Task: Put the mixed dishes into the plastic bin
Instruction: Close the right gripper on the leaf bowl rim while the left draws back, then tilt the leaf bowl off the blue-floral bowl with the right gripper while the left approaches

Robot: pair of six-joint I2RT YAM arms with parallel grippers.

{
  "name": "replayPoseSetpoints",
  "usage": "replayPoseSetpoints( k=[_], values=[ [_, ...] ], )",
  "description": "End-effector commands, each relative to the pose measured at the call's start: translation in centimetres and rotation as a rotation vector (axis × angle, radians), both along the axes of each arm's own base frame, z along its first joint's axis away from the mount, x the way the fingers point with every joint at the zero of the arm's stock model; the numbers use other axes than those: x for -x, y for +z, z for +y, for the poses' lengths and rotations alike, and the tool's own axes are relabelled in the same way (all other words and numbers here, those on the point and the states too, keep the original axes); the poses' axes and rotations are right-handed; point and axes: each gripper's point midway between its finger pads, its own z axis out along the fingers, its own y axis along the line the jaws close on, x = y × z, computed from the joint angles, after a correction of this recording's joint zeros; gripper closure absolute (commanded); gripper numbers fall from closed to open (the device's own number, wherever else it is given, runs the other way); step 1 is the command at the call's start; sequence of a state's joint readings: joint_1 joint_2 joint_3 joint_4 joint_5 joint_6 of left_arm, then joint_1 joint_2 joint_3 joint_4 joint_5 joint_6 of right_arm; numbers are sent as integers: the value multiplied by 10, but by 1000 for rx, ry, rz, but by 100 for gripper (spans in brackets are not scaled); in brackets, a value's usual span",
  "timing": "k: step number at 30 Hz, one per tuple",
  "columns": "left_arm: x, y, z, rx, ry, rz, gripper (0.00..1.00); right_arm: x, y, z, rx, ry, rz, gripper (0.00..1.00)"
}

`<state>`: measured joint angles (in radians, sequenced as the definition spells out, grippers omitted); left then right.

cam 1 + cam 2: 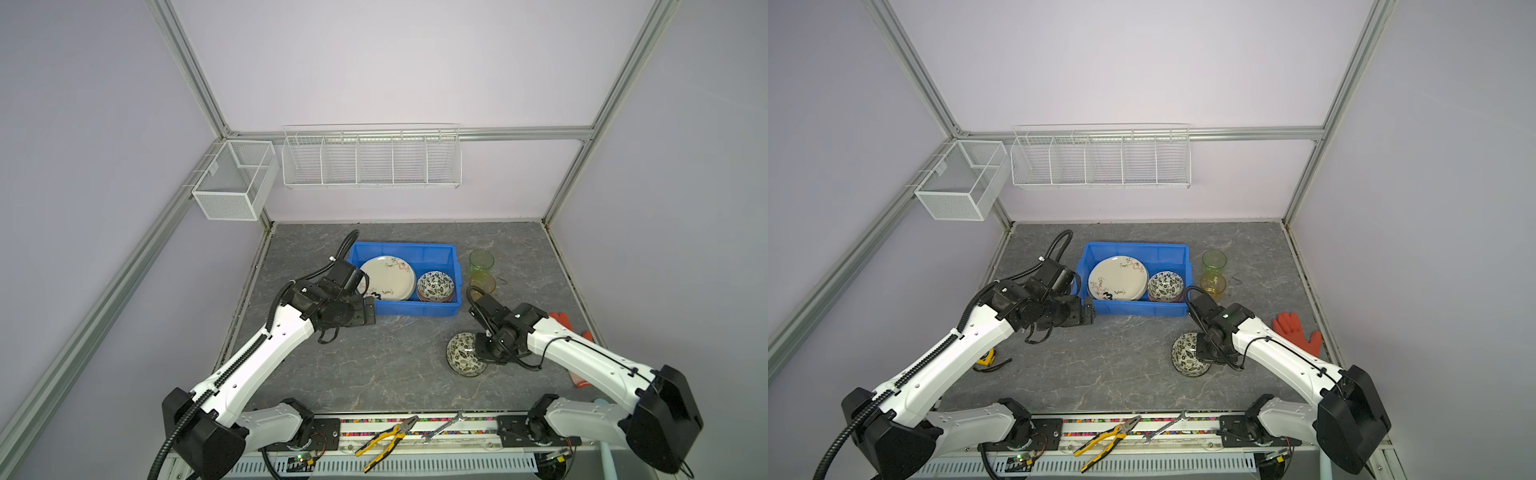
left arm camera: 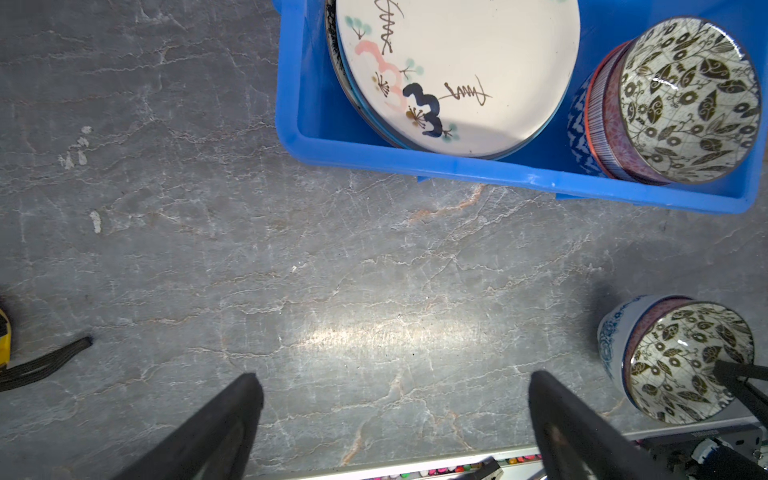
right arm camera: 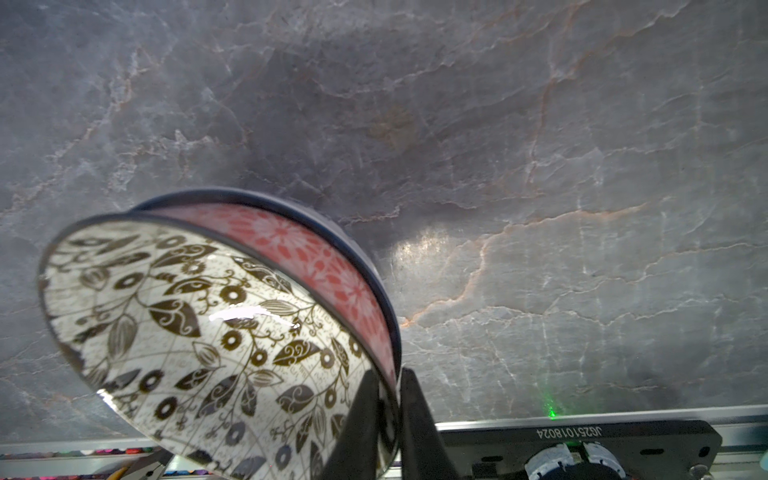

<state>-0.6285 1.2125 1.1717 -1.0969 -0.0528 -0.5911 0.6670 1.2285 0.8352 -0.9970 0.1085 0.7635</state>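
You cannot see the tips of the right gripper (image 3: pixel 390 386) in either top view, because its own wrist covers them; only the wrist views show them. In both top views the left arm (image 1: pixel 270 345) hides the near left corner of the plastic bin (image 1: pixel 405 248). Under the cream floral plate (image 1: pixel 386 276) only the edges of lower plates show, too few to count.

The bin is bright blue and shallow with a flared rim. It sits toward the back edge of the counter (image 1: pixel 365 374), about midway along it. The plates lie in its left half and a stack of bowls (image 1: pixel 434 286) in its right. A green glass (image 1: pixel 481 261) and an amber glass (image 1: pixel 483 282) stand on the counter just beside its right wall. Toward the front right corner, a leafy bowl (image 3: pixel 187 332) with a red-patterned outside sits nested in a blue-and-white bowl (image 2: pixel 611 336).

The right gripper is nearly closed, pinching that leafy bowl's rim with one finger inside and one outside. You cannot tell whether the bowl is clear of the counter. The left gripper (image 2: pixel 395 380) is spread wide and holds nothing, over bare counter in front of the bin's near left corner.
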Motion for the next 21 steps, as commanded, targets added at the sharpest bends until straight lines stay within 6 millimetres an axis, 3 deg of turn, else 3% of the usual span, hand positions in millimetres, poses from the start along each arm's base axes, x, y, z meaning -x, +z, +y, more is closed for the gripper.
replayPoseSetpoints(
  k=[1, 8, 9, 21],
  values=[
    [5, 1, 6, 7, 24, 0, 0, -8, 5, 7, -24, 5, -17, 89],
    [16, 0, 9, 34, 17, 2, 0, -11, 3, 13, -36, 14, -7, 93],
    [18, -1, 7, 49, 6, 6, 0, -18, 11, 18, -51, 15, -27, 94],
    [35, -6, -4, 167, 2, 22, 0, -29, 22, 31, -114, 17, -54, 94]
  ],
)
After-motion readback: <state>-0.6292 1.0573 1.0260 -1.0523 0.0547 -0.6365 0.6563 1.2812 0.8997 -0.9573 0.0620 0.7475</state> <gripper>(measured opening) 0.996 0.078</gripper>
